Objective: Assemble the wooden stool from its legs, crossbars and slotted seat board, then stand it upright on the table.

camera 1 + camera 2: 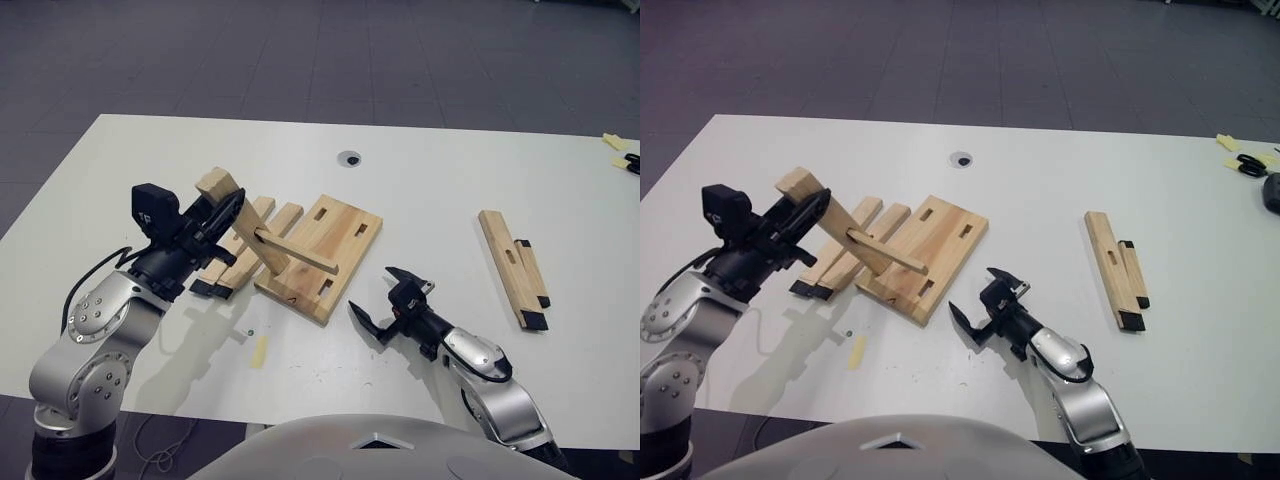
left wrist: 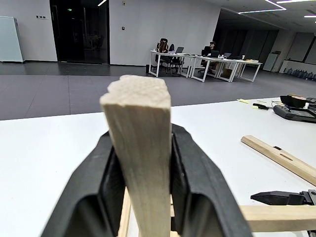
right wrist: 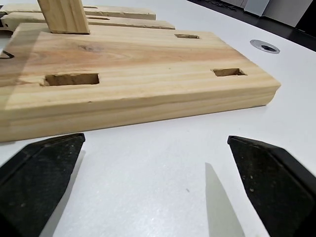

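Gripped the stool leg [image 1: 216, 184] tight in left gripper [image 1: 218, 212] at the seat board [image 1: 335, 245], with right gripper [image 3: 155, 140] agape beside it; probably needed squaring before pressing.

The white worktop [image 1: 450, 170] carries loose stool parts. Near its middle the slotted seat board [image 1: 330, 250] lies flat, rectangular slots facing up. Just beside it, on the robot's left, two legs [image 1: 282, 222] lie side by side, their black-capped ends toward the robot. Well apart on the right, a longer slotted leg [image 1: 505, 265] lies with a shorter piece [image 1: 535, 280] touching its outer edge. A round grommet [image 1: 349, 158] sits beyond the board. A small pale scrap [image 1: 260, 351] lies nearer the front edge.
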You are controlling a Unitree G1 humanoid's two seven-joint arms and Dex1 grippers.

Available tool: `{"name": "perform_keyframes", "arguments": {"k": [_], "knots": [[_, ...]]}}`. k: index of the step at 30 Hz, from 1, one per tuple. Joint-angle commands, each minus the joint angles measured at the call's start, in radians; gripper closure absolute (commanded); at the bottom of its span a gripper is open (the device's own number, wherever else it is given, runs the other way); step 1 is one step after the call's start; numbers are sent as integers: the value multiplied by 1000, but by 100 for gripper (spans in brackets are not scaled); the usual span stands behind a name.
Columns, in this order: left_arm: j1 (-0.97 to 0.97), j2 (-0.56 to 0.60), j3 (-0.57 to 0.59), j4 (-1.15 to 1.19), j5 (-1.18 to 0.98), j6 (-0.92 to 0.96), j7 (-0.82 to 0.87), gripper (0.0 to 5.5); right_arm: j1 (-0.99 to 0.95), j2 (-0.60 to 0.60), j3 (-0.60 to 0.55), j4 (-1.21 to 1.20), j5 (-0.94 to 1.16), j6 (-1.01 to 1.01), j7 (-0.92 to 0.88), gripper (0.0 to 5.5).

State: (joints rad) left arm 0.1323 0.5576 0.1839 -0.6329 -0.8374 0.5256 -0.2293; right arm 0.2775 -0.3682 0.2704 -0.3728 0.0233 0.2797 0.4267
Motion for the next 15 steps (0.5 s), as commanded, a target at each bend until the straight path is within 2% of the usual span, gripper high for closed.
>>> {"name": "perform_keyframes", "arguments": {"k": [1, 7, 8, 10, 15], "knots": [[-9, -4, -41, 83, 15, 92, 3, 446, -50, -14, -18, 15, -3, 17, 14, 10], [-40, -23, -58, 88, 24, 94, 23, 446, -69, -16, -16, 37, -4, 5, 23, 10], [-46, -27, -51, 90, 15, 99, 23, 410, -68, -16, -16, 40, -4, 2, 23, 10], [-67, -42, -23, 90, -41, 121, 26, 388, -63, -14, -13, 47, -6, -3, 23, 10], [-279, -76, 123, 115, -465, 176, 163, 298, -56, -1, -6, 50, -1, -3, 19, 10]]}}
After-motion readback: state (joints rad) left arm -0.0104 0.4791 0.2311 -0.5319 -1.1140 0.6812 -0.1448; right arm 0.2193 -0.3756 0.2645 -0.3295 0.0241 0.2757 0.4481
